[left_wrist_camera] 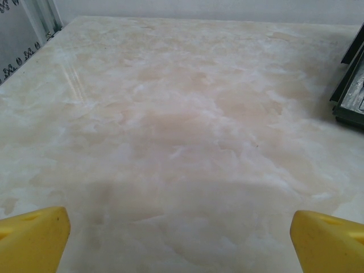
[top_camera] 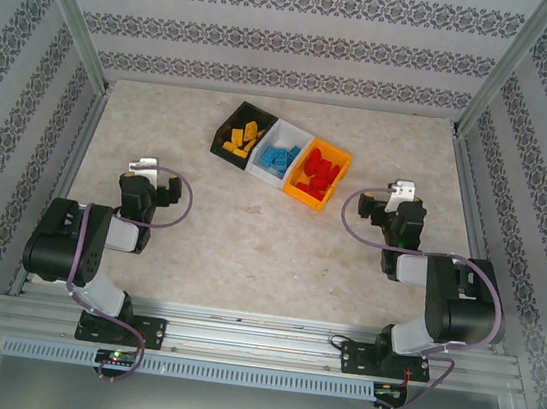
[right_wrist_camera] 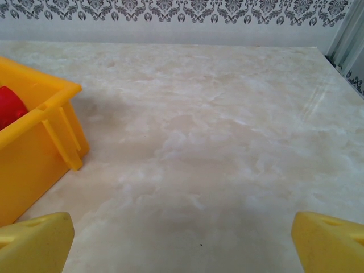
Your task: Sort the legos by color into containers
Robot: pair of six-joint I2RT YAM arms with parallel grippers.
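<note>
Bricks sorted by colour in three bins, both arms drawn in near their bases.

On the far middle of the desk [top_camera: 248, 242] the bins stand touching in a row: the black bin [top_camera: 222, 125] on the left holds the yellow bricks [top_camera: 242, 137], the white bin [top_camera: 297, 128] in the middle holds the blue bricks [top_camera: 280, 157], and the orange bin [top_camera: 306, 201] on the right holds the red bricks [top_camera: 318, 173]. The left pincer [top_camera: 148, 164] is released, its fingers wide over bare desk well left of the black bin. The right pincer [top_camera: 399, 191] is likewise released and grasps nothing, near the right of the orange bin.
</note>
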